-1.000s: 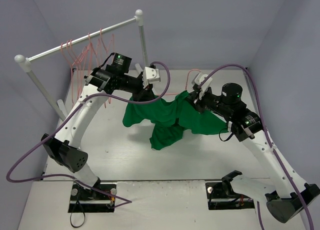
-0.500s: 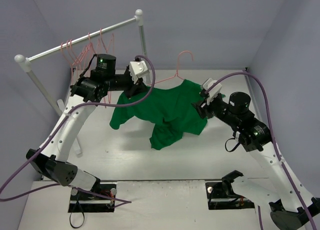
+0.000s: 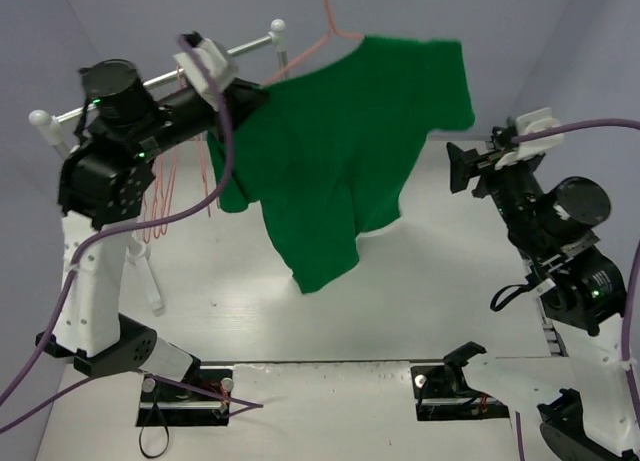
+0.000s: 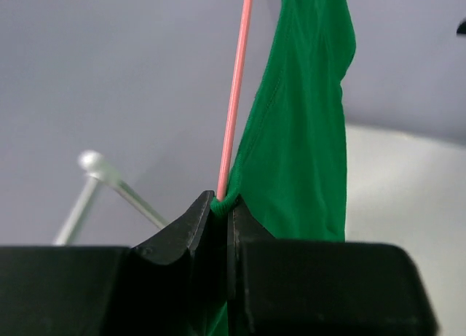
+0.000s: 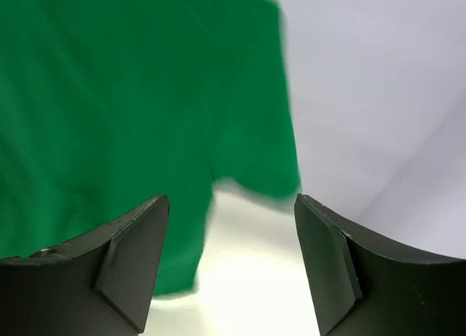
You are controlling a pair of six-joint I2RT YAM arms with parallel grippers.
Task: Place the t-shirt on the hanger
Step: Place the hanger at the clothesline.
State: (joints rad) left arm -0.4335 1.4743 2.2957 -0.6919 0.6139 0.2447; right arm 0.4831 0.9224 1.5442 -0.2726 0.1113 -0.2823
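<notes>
aloft, the t-shirt [image 3: 350, 131] is hung on the hanger [image 3: 328, 11], whose wire and a fold of cloth are clamped tight by the left gripper [image 4: 222, 205]; the right gripper [image 5: 229, 205] is spread wide, holding nothing, beside the fabric.

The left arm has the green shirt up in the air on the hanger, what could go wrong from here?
The left claw alone carries everything, pinching the thin hanger wire with a fold of t-shirt; the wire might pivot or slip. The fabric hangs unevenly, and the right claw is open and apart from it, so it may slide off. Spare hangers on the rack could snag it.
</notes>
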